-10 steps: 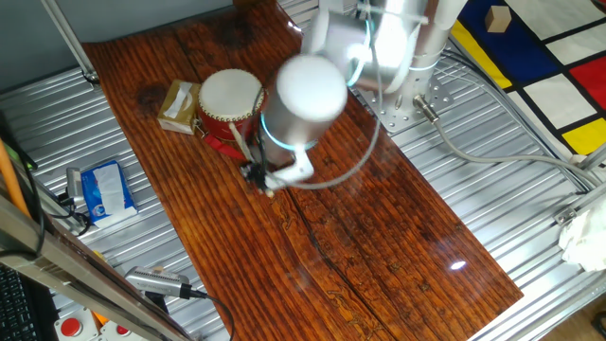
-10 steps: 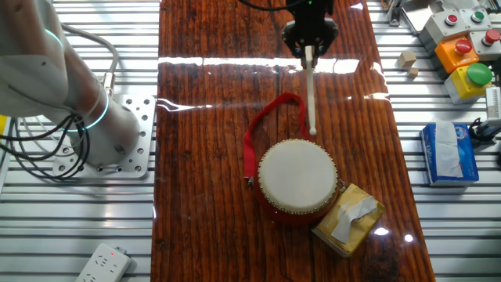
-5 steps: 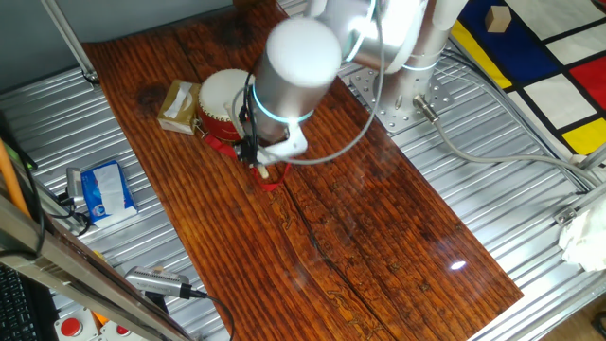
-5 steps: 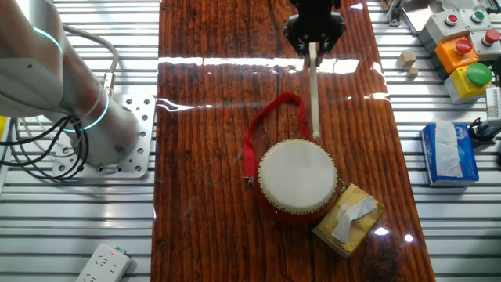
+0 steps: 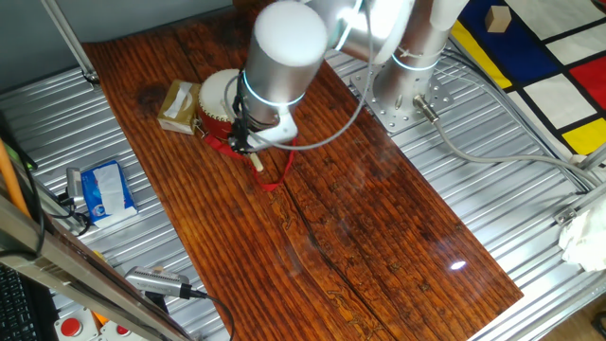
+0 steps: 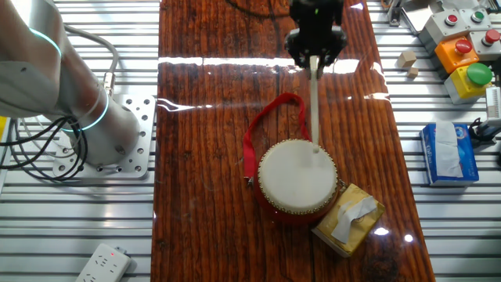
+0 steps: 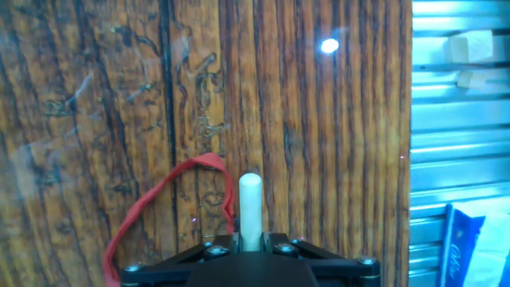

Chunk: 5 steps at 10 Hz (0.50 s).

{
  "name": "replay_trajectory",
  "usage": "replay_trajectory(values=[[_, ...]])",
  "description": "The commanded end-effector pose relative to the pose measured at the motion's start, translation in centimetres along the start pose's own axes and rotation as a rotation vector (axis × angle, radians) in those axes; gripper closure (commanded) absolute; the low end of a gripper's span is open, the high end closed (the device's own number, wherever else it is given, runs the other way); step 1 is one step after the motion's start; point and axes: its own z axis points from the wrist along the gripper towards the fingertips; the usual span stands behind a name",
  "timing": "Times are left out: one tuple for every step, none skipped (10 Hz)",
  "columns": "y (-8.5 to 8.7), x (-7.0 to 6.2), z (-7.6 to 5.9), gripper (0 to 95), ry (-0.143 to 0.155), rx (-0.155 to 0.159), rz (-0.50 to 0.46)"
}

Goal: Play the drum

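Note:
The drum (image 6: 296, 178), red barrel with cream skin, stands on the wooden table (image 6: 203, 196); its red strap (image 6: 258, 129) loops away from it. In one fixed view the drum (image 5: 220, 95) is partly hidden by the arm. My gripper (image 6: 315, 61) is shut on a thin light wooden stick (image 6: 315, 106). The stick's tip lies over the near rim of the drum skin. In the hand view my gripper (image 7: 249, 239) clamps the stick (image 7: 249, 203), the strap (image 7: 163, 199) lies to its left, and the drum is out of view.
A tan cardboard box (image 6: 349, 218) touches the drum's far side. A blue tissue pack (image 6: 448, 153), a button box (image 6: 462, 55) and small wooden blocks (image 6: 407, 61) lie on the metal bench to the right. The robot base (image 6: 117, 137) stands at the left.
My gripper has moved toward the drum with the stick. The stick's tip went from beside the strap to over the drum's rim.

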Motion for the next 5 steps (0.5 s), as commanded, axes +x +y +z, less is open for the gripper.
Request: replay_trajectory(values=[[-0.3, 0.6, 3.1, 95.0, -0.097, -0.003, 0.023], [-0.3, 0.6, 3.2, 95.0, -0.086, -0.003, 0.026], [-0.2, 0.7, 2.9, 95.0, -0.076, -0.002, 0.019], [-0.1, 0.8, 2.5, 95.0, -0.074, -0.003, 0.014], [0.0, 0.9, 2.2, 95.0, -0.065, -0.006, 0.013]])
